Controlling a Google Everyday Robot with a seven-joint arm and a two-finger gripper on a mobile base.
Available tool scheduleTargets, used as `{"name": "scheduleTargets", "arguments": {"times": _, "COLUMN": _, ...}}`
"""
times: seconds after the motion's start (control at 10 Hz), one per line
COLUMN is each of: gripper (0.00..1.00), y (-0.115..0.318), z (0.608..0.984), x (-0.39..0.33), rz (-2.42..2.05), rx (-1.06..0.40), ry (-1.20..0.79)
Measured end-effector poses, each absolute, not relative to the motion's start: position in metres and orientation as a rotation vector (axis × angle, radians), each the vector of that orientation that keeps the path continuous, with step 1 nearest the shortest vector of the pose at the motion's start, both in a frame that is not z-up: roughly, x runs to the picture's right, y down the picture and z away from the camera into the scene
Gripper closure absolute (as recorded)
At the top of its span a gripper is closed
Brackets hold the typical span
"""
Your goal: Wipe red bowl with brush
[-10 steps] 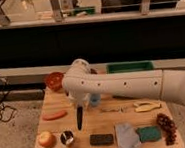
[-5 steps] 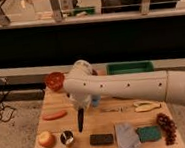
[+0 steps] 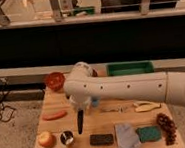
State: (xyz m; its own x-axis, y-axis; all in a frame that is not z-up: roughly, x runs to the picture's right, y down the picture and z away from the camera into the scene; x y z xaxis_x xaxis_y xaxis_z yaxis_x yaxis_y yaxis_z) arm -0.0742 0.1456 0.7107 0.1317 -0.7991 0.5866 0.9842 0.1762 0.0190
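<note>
Over the counter (image 3: 104, 121), I am holding the brush (image 3: 80, 122) in my clenched pincer (image 3: 79, 106), probably needing to swing it toward the red bowl (image 3: 55, 81) next.

hand (image 3: 79, 109) mid-table | red bowl (image 3: 55, 81) rear-left, path seemingly open | carrot (image 3: 54, 115) left of hand

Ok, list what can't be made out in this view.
Camera view:
Gripper, over the left half of the table at the top of the brush: hidden under the bulk of the arm.
Brush: upper end covered by the arm; bristles too small.
Red bowl: inside too dark.
Blue cup: mostly behind the arm.
</note>
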Motion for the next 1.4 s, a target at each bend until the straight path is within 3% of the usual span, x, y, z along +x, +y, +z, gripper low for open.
{"name": "scheduleTargets", "arguments": {"times": 1.4, "gripper": 0.81, "y": 0.146, "z": 0.709, "x": -0.070, "rz": -1.361, "rx": -0.428, "ry": -0.520}}
